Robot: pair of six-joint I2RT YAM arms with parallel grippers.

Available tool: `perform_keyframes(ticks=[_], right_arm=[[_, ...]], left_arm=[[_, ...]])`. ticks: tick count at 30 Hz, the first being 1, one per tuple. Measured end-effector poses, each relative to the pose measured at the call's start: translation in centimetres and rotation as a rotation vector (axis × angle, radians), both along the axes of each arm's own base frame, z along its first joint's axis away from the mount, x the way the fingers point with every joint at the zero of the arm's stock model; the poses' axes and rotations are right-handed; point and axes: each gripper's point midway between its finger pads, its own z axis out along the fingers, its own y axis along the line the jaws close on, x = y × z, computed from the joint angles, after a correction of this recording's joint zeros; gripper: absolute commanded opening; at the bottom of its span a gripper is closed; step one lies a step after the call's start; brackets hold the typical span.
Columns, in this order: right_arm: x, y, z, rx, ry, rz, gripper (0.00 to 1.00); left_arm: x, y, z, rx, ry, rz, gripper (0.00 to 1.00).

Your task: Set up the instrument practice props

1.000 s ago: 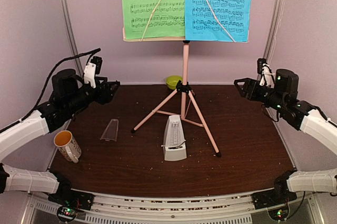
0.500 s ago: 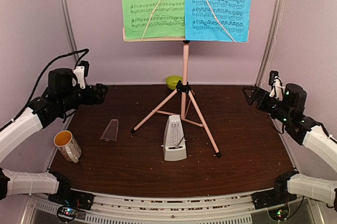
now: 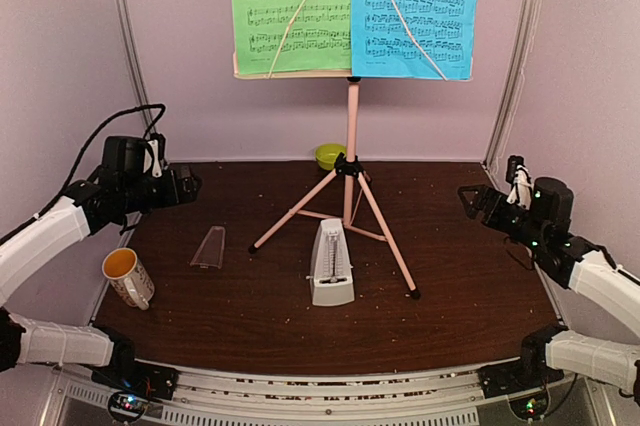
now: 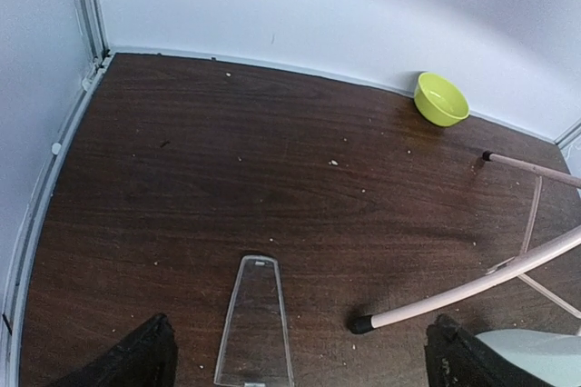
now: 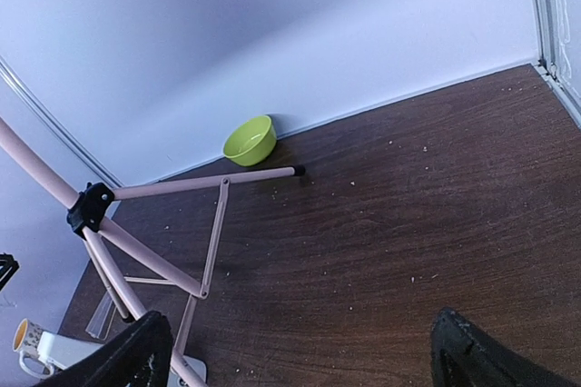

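Top external view: the pink music stand (image 3: 351,126) stands mid-table (image 3: 470,276), holding a green sheet (image 3: 290,6) and a blue sheet (image 3: 415,6). The metronome (image 3: 331,264) sits between its front legs. Its clear cover (image 3: 209,246) lies apart near the mug (image 3: 127,277), with a bowl (image 3: 330,155) behind the stand; the left tool (image 3: 188,186) and right tool (image 3: 470,199) hang wide and empty at the sides.

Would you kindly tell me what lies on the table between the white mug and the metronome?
The clear cover lies flat there, apart from both the white mug and the metronome; the top external view shows this best.
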Motion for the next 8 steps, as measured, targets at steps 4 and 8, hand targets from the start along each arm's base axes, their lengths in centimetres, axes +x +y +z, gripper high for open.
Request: perform_keyframes(ticks=[4,8], right_arm=[[0.04,-0.12,0.04,-0.002,-0.002,-0.007,1.00],[0.05,-0.12,0.05,-0.002,-0.003,-0.007,1.00]], left_arm=[[-0.03,0.15,-0.21,-0.003,0.005,0.012,0.98],[-0.03,0.52,-0.31,0.005,0.008,0.032,0.98]])
